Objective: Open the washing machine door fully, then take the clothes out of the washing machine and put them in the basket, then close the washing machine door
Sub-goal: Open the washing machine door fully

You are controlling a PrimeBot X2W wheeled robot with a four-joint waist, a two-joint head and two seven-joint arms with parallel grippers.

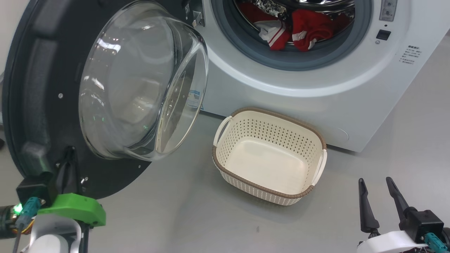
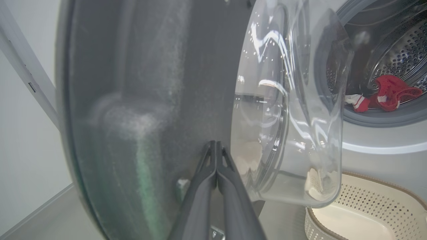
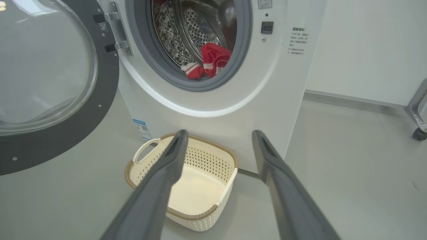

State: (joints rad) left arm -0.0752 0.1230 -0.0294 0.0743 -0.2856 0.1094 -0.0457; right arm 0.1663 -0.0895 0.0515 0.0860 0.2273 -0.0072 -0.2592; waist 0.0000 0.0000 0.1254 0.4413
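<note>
Washing machine door [image 1: 105, 95], the large round one with a wide glossy black rim and a bulging clear glass bowl, stands swung open across the left half of my head view, its inner face turned toward me. Nearest me, at the lower left, my left gripper [image 2: 216, 144] has its two long dark fingers clenched together with nothing between them, the tips up against the door's dark inner face just beside the glass; I cannot tell whether they touch it. At the lower right my right gripper [image 1: 374, 181] hangs released, jaws wide apart and empty above the grey floor [image 1: 193, 218]. Past it, in the middle of the frame, the small cream perforated plastic basket with a brown woven-look rim [image 1: 267, 111] sits on the floor, empty, just in front of the big white front-loading washing machine [image 1: 316, 102]. At the top, inside the grey rubber gasket [image 1: 246, 45], the bright red clothes with white stripes [image 1: 309, 33] lie at the mouth of the drum.
</note>
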